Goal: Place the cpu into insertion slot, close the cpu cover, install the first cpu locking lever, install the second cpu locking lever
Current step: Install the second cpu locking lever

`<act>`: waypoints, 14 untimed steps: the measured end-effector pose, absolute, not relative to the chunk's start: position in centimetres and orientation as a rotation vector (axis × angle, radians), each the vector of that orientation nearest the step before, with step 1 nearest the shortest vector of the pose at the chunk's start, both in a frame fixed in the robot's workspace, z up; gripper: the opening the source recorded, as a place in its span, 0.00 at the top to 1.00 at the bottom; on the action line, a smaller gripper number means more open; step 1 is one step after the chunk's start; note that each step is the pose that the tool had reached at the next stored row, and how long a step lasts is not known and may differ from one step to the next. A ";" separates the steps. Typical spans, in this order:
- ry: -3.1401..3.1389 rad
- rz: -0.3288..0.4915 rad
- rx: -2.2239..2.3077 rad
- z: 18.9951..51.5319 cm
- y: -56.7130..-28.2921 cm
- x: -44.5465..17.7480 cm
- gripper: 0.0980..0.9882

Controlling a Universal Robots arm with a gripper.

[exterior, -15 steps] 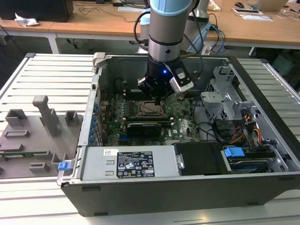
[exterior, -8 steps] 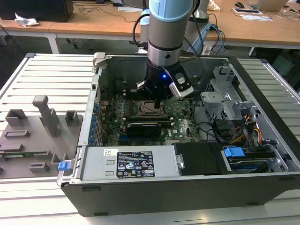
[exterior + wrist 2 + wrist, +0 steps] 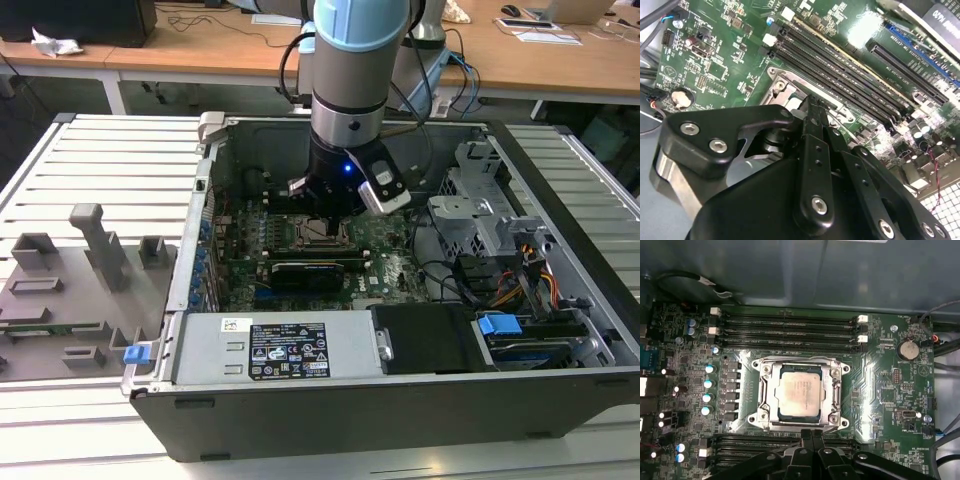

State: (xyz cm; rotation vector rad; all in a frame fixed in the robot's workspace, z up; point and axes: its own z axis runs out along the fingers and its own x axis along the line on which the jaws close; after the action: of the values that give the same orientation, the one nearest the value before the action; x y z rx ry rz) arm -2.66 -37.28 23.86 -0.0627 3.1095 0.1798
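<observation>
Where the claw (image 3: 812, 437) hangs clenched and empty just beside the socket, one cpu (image 3: 800, 391) sits seated under one closed cover (image 3: 766, 390).

- Exterior view: high, oblique, set back; takes in the whole open computer case (image 3: 400, 330) on the desk (image 3: 100, 170), with the arm descending into it.
- First wrist view: straight down, close above the motherboard (image 3: 880, 385); socket just ahead of the claw (image 3: 812, 437).
- Second wrist view: behind the claw (image 3: 812, 107), steeply angled, very close.
- Both wrist views share the memory slots (image 3: 790, 327) (image 3: 840, 65).
</observation>
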 end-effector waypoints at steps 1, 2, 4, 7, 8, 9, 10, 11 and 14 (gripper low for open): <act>3.110 0.180 -0.063 23.9 -37.4 -2.7 0.99; 3.110 0.180 -0.063 23.9 -37.4 -2.7 0.99; 3.110 0.180 -0.062 23.9 -37.6 -2.7 0.99; 3.109 0.181 -0.063 23.8 -37.8 -3.1 0.99; 3.109 0.181 -0.063 23.8 -37.8 -3.3 0.99; 3.109 0.182 -0.063 23.8 -37.8 -3.5 0.99; 3.109 0.183 -0.064 23.8 -37.8 -3.8 0.99; 3.109 0.183 -0.065 23.7 -37.8 -4.0 0.99; 3.109 0.183 -0.070 23.4 -37.8 -4.4 0.99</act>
State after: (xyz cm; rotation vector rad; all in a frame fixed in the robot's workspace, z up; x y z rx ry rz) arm -4.43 -37.83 23.40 -0.0698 3.1095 0.1831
